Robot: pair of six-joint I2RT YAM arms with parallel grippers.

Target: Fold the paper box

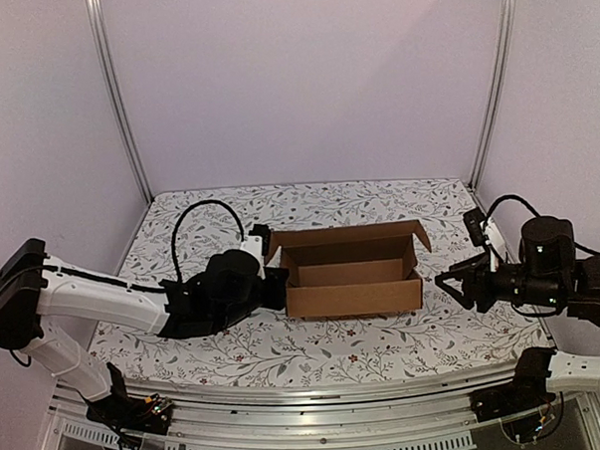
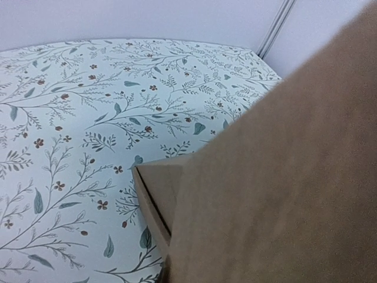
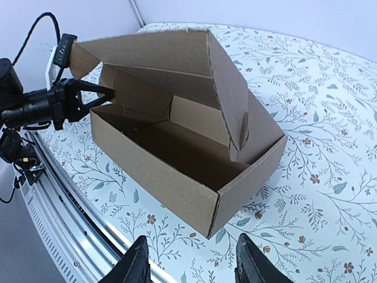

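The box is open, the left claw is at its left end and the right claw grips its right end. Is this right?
Not fully. The right claw does not grip the paper box: it is open and apart from the right end, as the top external view shows. The rest holds.

Tablecloth: was white, printed with grey-green sprigs and small brown flowers. Walls: were plain pale lilac, with a faint diagonal shadow on the back one. Corner posts: two, aluminium. Near-edge rail: aluminium.
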